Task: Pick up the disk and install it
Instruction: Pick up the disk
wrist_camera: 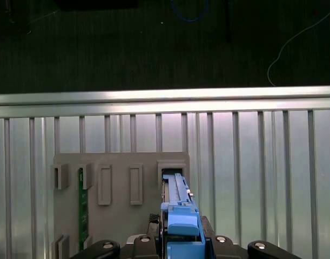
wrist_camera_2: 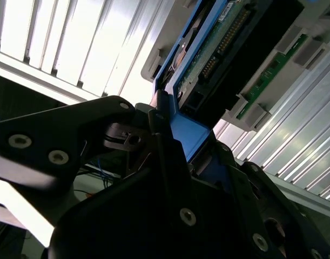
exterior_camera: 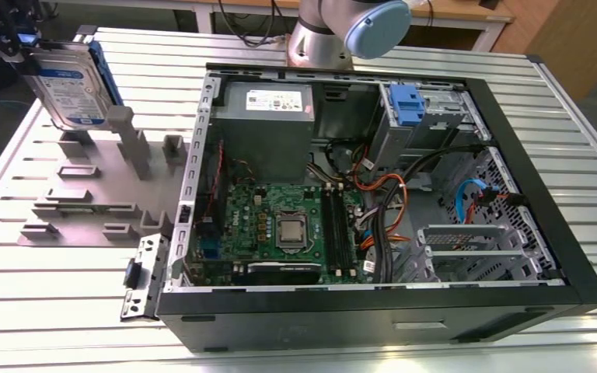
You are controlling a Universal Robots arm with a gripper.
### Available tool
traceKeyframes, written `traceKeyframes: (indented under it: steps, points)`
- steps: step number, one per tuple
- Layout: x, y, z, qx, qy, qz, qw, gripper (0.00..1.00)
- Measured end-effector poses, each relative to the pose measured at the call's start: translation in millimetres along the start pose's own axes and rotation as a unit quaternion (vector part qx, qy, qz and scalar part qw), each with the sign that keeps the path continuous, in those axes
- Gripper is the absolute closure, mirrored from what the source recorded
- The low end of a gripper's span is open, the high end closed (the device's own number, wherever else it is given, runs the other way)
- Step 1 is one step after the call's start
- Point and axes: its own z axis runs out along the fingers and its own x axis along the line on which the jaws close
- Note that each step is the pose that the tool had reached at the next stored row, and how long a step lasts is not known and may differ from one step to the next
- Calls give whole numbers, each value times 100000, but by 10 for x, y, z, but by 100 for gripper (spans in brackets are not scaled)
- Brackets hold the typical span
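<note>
In the exterior view, the disk (exterior_camera: 71, 87), a silver drive with a white-and-blue label and blue rails, stands on edge at the far left. My gripper (exterior_camera: 27, 48) is shut on its upper end. Its lower end is at the upright posts of the grey holder plate (exterior_camera: 81, 203); I cannot tell whether it is clear of its slot. In the first wrist view the blue rail of the disk (wrist_camera: 179, 213) runs from my gripper (wrist_camera: 181, 247) toward a slot in the holder plate (wrist_camera: 119, 208). The second wrist view shows the disk's (wrist_camera_2: 221, 46) green circuit-board underside.
The open black computer case (exterior_camera: 547, 225) lies to the exterior view's right of the holder, with motherboard (exterior_camera: 288, 225), grey power supply (exterior_camera: 267, 116), a drive bay holding a blue latch piece (exterior_camera: 406, 105), and loose cables (exterior_camera: 382, 186). The ribbed metal table (exterior_camera: 50, 311) surrounds it.
</note>
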Motion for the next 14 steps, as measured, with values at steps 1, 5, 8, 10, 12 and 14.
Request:
traceKeyframes:
  steps: [1,5,8,10,12,14]
  points:
    - [0,0,0,-1,0,1,100000,64]
    - [0,0,-10,-7,2,0,100000,64]
    - [0,0,-23,-1,1,0,100000,64]
    - [0,0,-29,7,-2,1,100000,64]
    - [0,-1,-34,1,18,-6,100000,64]
    - [0,0,-38,2,27,-2,100000,64]
